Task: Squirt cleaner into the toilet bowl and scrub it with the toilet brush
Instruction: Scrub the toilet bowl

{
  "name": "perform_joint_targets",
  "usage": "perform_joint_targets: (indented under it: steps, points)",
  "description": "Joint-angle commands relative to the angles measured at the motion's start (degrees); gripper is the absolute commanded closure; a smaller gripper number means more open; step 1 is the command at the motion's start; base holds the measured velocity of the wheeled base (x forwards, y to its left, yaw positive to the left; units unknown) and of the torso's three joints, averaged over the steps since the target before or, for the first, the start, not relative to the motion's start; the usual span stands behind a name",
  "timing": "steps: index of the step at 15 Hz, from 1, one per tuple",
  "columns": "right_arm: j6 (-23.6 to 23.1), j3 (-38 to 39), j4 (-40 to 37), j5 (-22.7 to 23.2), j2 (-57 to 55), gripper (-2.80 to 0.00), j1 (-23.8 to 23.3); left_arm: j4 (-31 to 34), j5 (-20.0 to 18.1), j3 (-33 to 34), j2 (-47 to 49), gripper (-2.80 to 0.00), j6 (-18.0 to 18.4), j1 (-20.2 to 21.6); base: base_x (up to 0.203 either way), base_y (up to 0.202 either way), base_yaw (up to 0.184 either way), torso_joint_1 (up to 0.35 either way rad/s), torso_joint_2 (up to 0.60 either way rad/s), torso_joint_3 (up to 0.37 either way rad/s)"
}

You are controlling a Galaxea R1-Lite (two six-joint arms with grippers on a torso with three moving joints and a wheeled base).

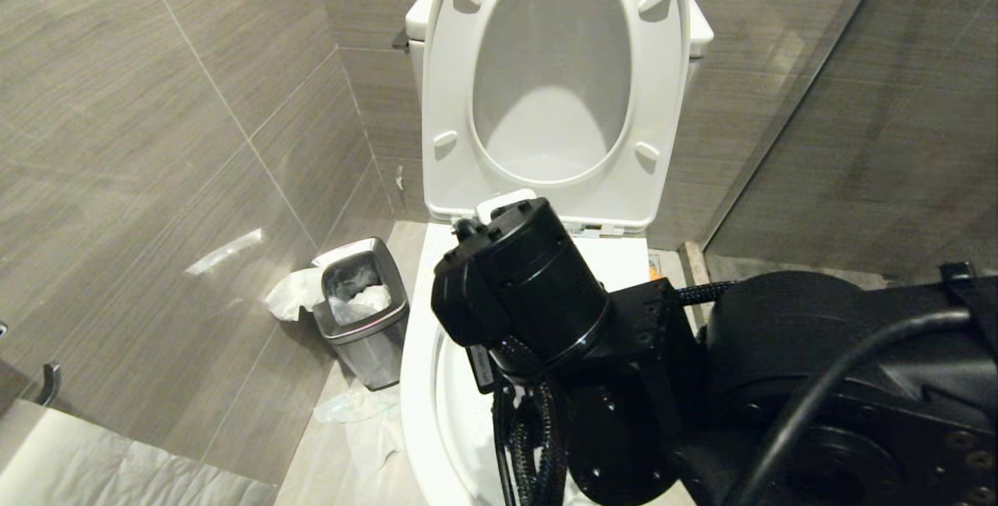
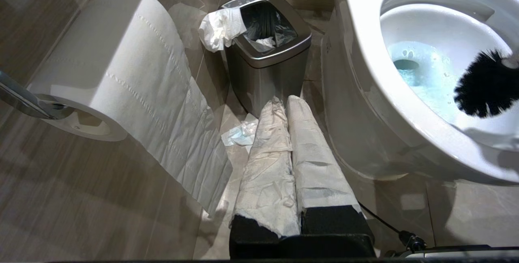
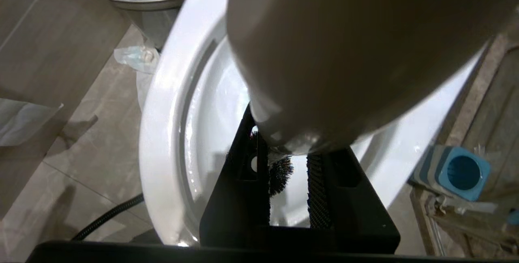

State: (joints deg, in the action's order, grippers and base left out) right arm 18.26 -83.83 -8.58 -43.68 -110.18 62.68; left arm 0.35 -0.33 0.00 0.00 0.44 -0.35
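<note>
The white toilet bowl [image 1: 417,389] stands with seat and lid raised. My right arm's wrist [image 1: 522,288] hangs over the bowl and hides most of it in the head view. In the right wrist view my right gripper [image 3: 290,153] is shut on the toilet brush's white handle [image 3: 344,52], which looms blurred in front of the camera. The brush's black bristle head [image 2: 484,86] sits inside the bowl [image 2: 361,52], just above the water. Pale turquoise cleaner [image 2: 421,78] tints the water around the drain. My left gripper [image 2: 285,103], its fingers wrapped in white paper, is shut beside the bowl, well above the floor.
A square steel waste bin [image 1: 362,311] with tissue hanging out stands left of the toilet. Crumpled paper [image 2: 241,133] lies on the floor by it. A toilet paper roll [image 2: 117,64] hangs on the left wall. The grey-and-blue brush holder [image 3: 458,172] stands right of the bowl.
</note>
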Motion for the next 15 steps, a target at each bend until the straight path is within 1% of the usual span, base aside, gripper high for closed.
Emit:
perform_joint_targets:
  steps: [1, 3, 9, 15]
  points:
    - [1.57, 1.45, -1.37, -0.21, 2.16, 0.0, -0.11, 0.0, -0.02, 0.09, 0.0, 0.0, -0.09, 0.0, 0.0, 0.0, 0.0, 0.0, 0.0, 0.0]
    - [2.87, 2.84, -2.57, -0.18, 3.53, 0.0, -0.84, 0.0, -0.02, 0.09, 0.0, 0.0, 0.0, 0.0, 0.0, 0.0, 0.0, 0.0, 0.0, 0.0]
    - [3.02, 5.94, -2.45, -0.35, 5.2, 0.0, -5.38, 0.0, -0.02, 0.09, 0.0, 0.0, 0.0, 0.0, 0.0, 0.0, 0.0, 0.0, 0.0, 0.0]
    - [2.79, 4.64, -0.88, -0.27, 2.38, 0.0, -11.83, 0.0, -0.02, 0.09, 0.0, 0.0, -0.09, 0.0, 0.0, 0.0, 0.0, 0.0, 0.0, 0.0]
